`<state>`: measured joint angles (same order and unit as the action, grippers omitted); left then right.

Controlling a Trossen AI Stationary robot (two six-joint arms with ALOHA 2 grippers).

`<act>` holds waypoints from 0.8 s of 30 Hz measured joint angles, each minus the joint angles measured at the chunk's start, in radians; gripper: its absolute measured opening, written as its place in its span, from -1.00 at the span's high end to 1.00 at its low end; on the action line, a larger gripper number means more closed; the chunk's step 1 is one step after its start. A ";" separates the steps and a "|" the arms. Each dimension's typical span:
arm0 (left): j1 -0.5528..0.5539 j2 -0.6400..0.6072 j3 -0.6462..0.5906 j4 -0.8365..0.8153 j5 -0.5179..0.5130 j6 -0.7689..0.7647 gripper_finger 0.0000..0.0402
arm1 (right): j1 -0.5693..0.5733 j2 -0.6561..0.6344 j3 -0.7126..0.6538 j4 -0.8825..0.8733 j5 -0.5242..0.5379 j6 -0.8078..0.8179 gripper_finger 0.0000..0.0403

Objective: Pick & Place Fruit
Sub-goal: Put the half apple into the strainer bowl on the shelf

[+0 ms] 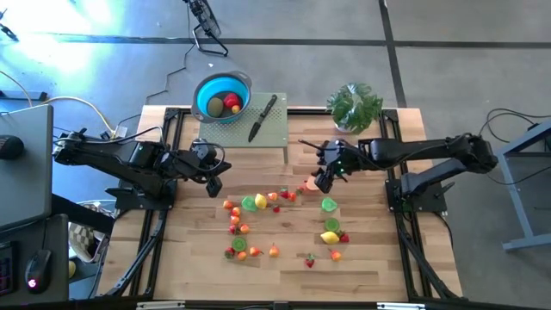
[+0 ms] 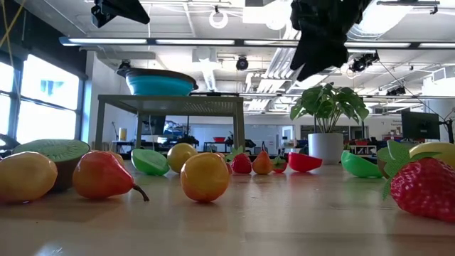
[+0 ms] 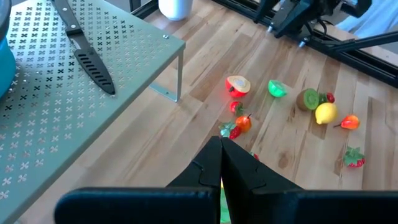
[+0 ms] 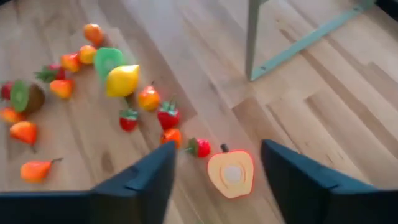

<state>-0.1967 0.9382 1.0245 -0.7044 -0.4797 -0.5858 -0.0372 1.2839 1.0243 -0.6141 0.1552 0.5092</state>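
Hovering above the table, we find the right gripper (image 4: 217, 180) released, fingers (image 4: 140, 183) straddling the halved red fruit (image 4: 231, 173); left gripper (image 3: 221, 163) clenched.

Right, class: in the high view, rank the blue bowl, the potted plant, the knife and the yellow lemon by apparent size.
1. blue bowl and potted plant: look alike, so unranked.
2. knife: long but thin.
3. yellow lemon: smallest.
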 joint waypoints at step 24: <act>0.000 0.000 0.000 0.000 0.000 -0.002 1.00 | -0.017 0.000 -0.222 0.229 -0.082 0.031 -0.86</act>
<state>-0.1967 0.9382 1.0248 -0.7040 -0.4797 -0.5873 -0.0544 1.2839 0.8021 -0.3855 0.0732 0.5403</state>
